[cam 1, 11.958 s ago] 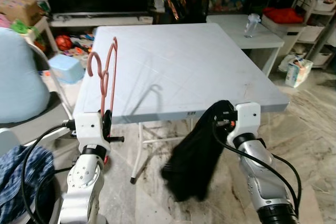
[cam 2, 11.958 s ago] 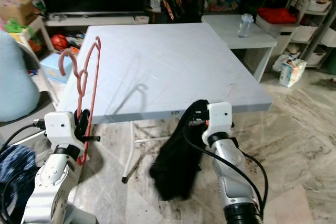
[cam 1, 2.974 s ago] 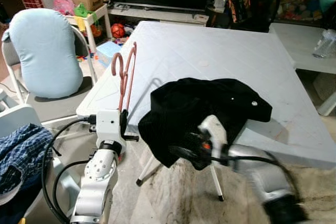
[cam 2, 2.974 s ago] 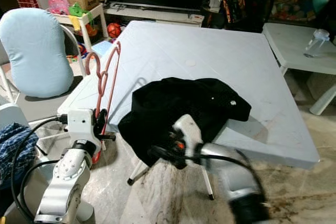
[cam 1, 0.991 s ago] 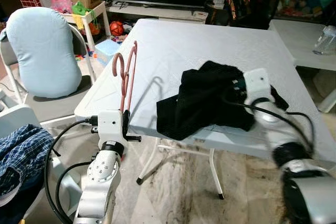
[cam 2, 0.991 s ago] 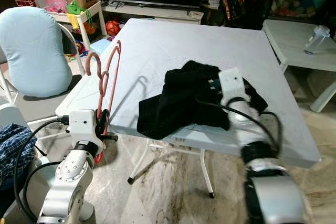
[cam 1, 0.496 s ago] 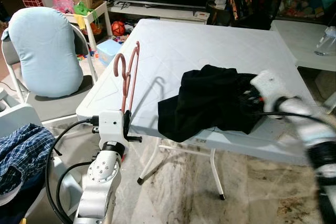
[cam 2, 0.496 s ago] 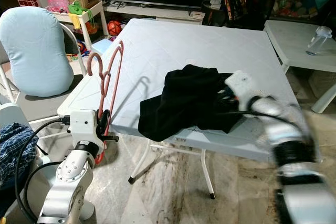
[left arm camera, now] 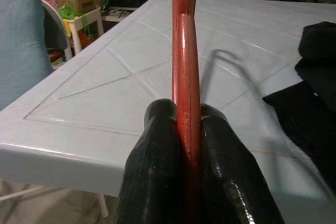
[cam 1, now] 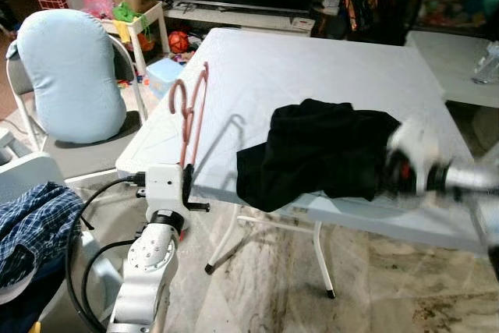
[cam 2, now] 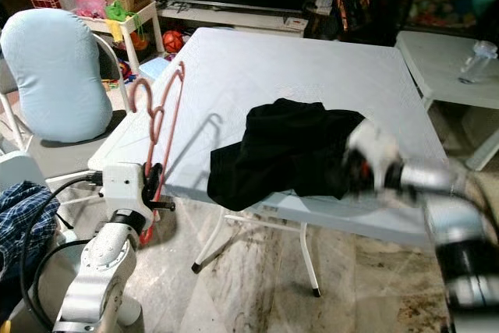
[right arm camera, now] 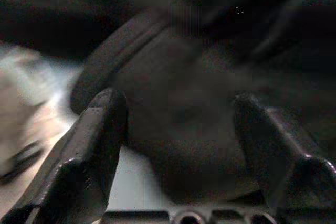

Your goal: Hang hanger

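Note:
A pink hanger (cam 1: 189, 118) stands upright at the table's near left corner, its hook at the top. My left gripper (left arm camera: 188, 145) is shut on its lower bar. A black garment (cam 1: 323, 154) lies bunched on the white table (cam 1: 312, 68), one end drooping over the near edge. My right gripper (right arm camera: 184, 145) is open just off the garment's right side, with dark cloth in front of its fingers (right arm camera: 92, 145) and nothing between them. The right arm (cam 1: 421, 169) is blurred in the head views.
A chair with a light blue cushion (cam 1: 66, 72) stands at the left. Blue plaid cloth (cam 1: 31, 228) lies at the near left. A TV stand, boxes and toys are behind the table. A second white table with a bottle (cam 2: 474, 60) is at the far right.
My right gripper has let go of the black garment and is now moving left toward it. The garment now lies on the table. The left arm and hanger have moved a little.

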{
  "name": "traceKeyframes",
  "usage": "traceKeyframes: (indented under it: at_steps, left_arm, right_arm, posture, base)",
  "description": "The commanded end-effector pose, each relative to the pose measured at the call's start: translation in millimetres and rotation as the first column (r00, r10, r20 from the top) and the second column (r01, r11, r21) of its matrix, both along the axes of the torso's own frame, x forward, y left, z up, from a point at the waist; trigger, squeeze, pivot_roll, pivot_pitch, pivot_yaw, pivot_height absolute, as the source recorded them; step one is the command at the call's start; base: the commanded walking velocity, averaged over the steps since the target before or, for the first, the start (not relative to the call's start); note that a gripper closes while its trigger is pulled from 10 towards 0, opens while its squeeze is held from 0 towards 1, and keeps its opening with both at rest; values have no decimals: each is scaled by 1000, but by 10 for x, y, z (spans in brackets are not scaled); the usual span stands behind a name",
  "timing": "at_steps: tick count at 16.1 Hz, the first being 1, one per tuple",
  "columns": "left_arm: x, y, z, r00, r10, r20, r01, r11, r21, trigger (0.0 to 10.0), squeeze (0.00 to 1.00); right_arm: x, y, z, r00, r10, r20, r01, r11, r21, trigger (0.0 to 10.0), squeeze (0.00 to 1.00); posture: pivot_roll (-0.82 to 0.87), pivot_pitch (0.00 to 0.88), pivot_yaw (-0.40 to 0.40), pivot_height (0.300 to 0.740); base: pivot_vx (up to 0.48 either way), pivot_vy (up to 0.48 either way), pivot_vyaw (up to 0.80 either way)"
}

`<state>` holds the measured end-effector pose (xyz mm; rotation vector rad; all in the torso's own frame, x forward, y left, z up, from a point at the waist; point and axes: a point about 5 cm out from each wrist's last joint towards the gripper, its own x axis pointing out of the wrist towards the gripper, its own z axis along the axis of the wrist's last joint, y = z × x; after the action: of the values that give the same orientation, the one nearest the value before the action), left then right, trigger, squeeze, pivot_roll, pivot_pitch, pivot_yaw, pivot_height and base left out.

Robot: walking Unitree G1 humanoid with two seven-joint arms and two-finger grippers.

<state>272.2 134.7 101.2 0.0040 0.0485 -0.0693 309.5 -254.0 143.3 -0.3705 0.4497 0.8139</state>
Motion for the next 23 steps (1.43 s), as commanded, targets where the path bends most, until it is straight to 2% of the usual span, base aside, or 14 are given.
traceKeyframes:
  at_steps: [1,4,5,7,8,12,17,19,21,22,23]
  left_arm:
    - [-6,-2,4,1000,-7,-3,7,1000,0,10000,0]
    - [8,-23,8,1000,-18,-3,18,1000,1,10000,0]
    - [16,-32,14,1000,-24,-2,24,1000,1,10000,0]
    - [20,-28,16,1000,-24,-1,24,1000,2,10000,0]
    - [22,-28,17,1000,-25,-1,25,1000,3,10000,0]
    - [14,-31,17,1000,-20,0,20,1000,2,10000,0]
    - [6,-41,13,1000,-14,-1,14,1000,-4,10000,0]
    - [6,-52,12,1000,-16,-1,16,1000,-8,10000,0]
    - [2,-56,7,1000,-15,-3,15,1000,-10,10000,0]
    - [-2,-60,5,1000,-14,-5,14,1000,-11,10000,0]
    - [-3,-61,6,1000,-14,-5,14,1000,-12,10000,0]
  right_arm:
    - [-95,39,10,995,85,-45,-85,996,8,10000,0]
    - [-178,133,-179,989,97,-115,-93,995,38,10000,0]
    - [-212,276,-272,981,130,-144,-121,990,68,10000,0]
    - [-184,459,-365,981,125,-147,-111,989,96,10000,0]
    - [-147,655,-476,981,116,-154,-99,989,113,10000,0]
    - [-111,935,-614,982,81,-169,-56,987,147,10000,0]
    - [0,1095,-699,981,-32,-189,62,986,154,10000,0]
    - [105,1147,-734,975,-135,-174,161,976,144,10000,0]
    - [198,1194,-766,958,-237,-163,260,955,141,10000,0]
    - [280,1283,-778,934,-318,-160,342,927,155,10000,0]
    - [294,1303,-775,930,-330,-160,354,921,160,10000,0]
  posture:
    - [60,0,-14,740]
    - [57,0,-8,740]
    - [58,0,-7,740]
    - [60,0,-7,740]
    - [65,0,-10,740]
    - [76,0,-20,740]
    - [72,0,-28,740]
    - [73,0,-29,740]
    - [73,0,-31,740]
    - [75,0,-34,740]
    - [76,0,-34,740]
  base:
    - [0,0,0]
    - [0,0,0]
    - [0,0,0]
    - [0,0,0]
    - [0,0,0]
    - [0,0,0]
    - [0,0,0]
    - [0,0,0]
    - [0,0,0]
    - [0,0,0]
    - [0,0,0]
